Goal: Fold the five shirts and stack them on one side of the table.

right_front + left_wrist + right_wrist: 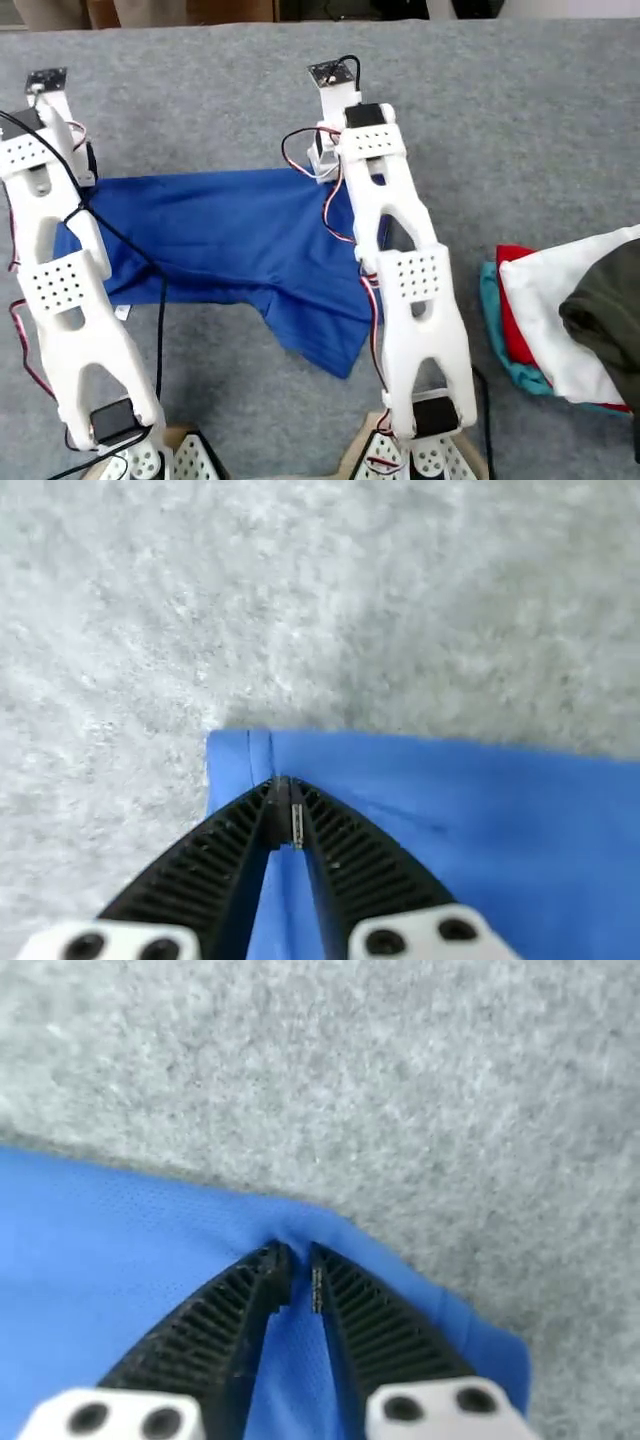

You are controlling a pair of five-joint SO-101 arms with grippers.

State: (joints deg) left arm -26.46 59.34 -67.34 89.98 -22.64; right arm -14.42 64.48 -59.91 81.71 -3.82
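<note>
A blue shirt lies spread on the grey felt table, one part trailing toward the front edge. My left gripper is shut on the blue shirt near its far left corner, a fold of cloth pinched between the black fingers. My right gripper is shut on the blue shirt at its far edge, where the cloth rises into the tips. In the high view the left gripper and right gripper hold the shirt's far edge at both ends.
A pile of other shirts, white, red, teal and dark olive, lies at the table's right edge. Bare felt stretches beyond the blue shirt and between it and the pile. The arm bases stand at the front.
</note>
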